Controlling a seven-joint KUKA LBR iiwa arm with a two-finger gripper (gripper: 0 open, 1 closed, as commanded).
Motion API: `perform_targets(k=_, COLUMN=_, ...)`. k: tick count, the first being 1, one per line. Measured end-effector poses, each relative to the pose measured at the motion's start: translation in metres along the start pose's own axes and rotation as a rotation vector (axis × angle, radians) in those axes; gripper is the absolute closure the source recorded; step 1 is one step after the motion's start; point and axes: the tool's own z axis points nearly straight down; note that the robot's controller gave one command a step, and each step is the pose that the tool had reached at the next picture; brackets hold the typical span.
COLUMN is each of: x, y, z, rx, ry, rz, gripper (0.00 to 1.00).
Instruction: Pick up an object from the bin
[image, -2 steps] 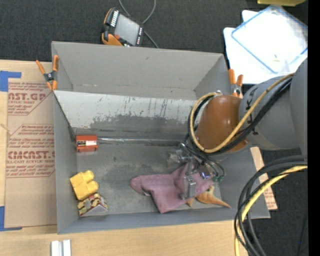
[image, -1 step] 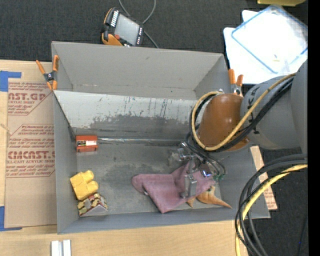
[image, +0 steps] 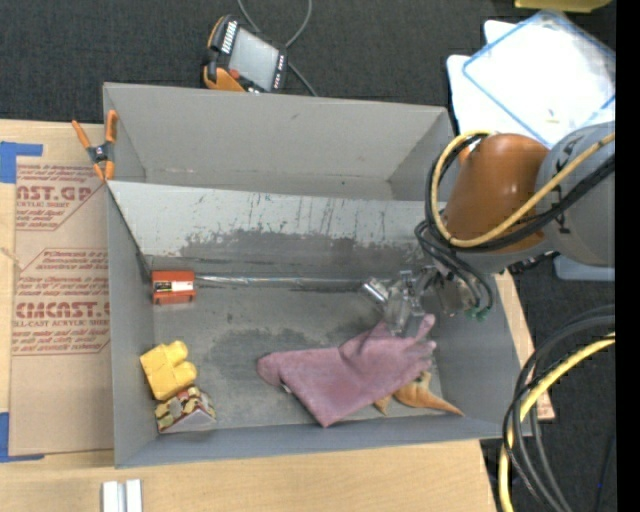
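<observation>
My gripper is low at the right side of the bin, and its metal fingers come down onto the upper right corner of a mauve cloth. The cloth's corner is bunched up at the fingertips, and the rest of it lies spread over the bin floor toward the front. An orange cone-shaped thing pokes out from under the cloth's right edge.
A yellow toy block and a small patterned packet lie at the front left. An orange-red box sits by the left wall. The arm with its orange cover and cables hangs over the bin's right rim.
</observation>
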Motion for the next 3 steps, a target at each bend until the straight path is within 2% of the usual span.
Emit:
perform_targets(k=1, x=0.0, y=0.0, z=0.0, rx=0.0, ry=0.0, rz=0.0, gripper=1.0)
perform_targets(k=2, x=0.01, y=-0.035, z=-0.019, rx=0.002, ry=-0.004, rz=-0.047, gripper=1.0)
perform_targets(k=3, x=0.021, y=0.006, z=0.014, rx=-0.003, ry=0.003, rz=0.343, gripper=1.0)
